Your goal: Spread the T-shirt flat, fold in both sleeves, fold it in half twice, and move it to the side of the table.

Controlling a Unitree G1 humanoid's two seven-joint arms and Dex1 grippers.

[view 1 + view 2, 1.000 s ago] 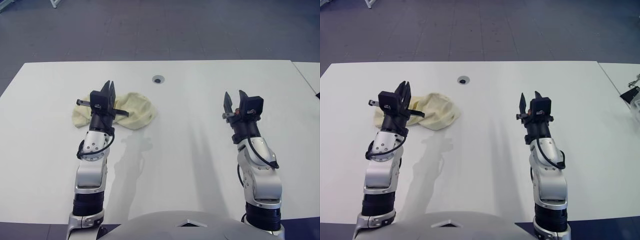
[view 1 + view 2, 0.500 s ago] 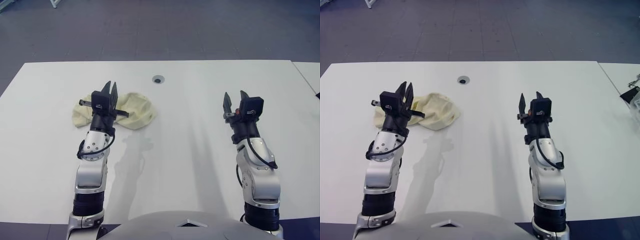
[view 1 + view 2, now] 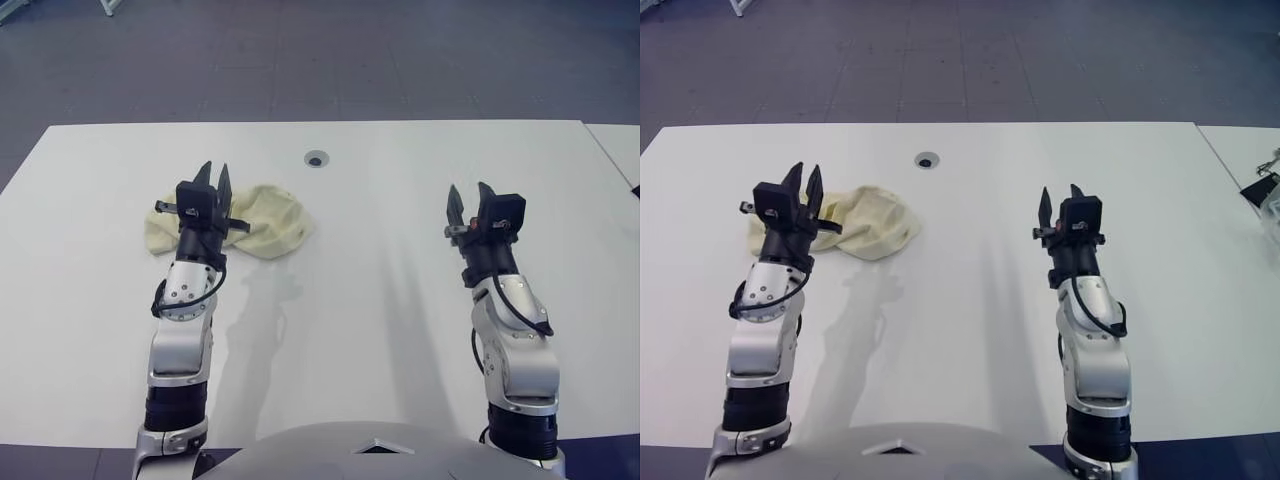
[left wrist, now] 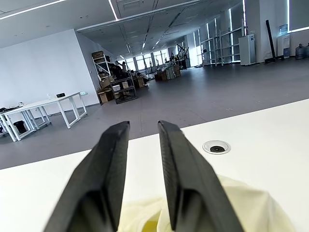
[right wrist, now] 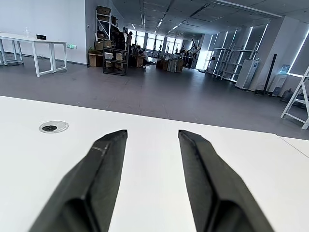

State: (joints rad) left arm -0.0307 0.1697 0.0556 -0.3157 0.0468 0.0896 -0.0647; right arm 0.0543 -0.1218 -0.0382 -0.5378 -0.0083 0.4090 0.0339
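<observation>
A pale yellow T-shirt [image 3: 270, 222] lies crumpled in a heap on the left part of the white table [image 3: 380, 300]. My left gripper [image 3: 212, 172] hovers over the heap's near side, open by a narrow gap with nothing between its fingers. In the left wrist view the shirt [image 4: 241, 203] lies just beyond and under the left gripper [image 4: 144, 124]. My right gripper [image 3: 466, 192] stands open over bare table on the right, far from the shirt. The right wrist view shows the right gripper [image 5: 152, 133] holding nothing.
A round cable hole [image 3: 316, 158] sits in the table behind the shirt. A second table [image 3: 1240, 150] adjoins at the right edge, with small objects [image 3: 1265, 190] on it. Dark floor lies beyond the far edge.
My left gripper has shifted slightly to the left over the shirt. The right arm has barely moved, and the shirt lies as before.
</observation>
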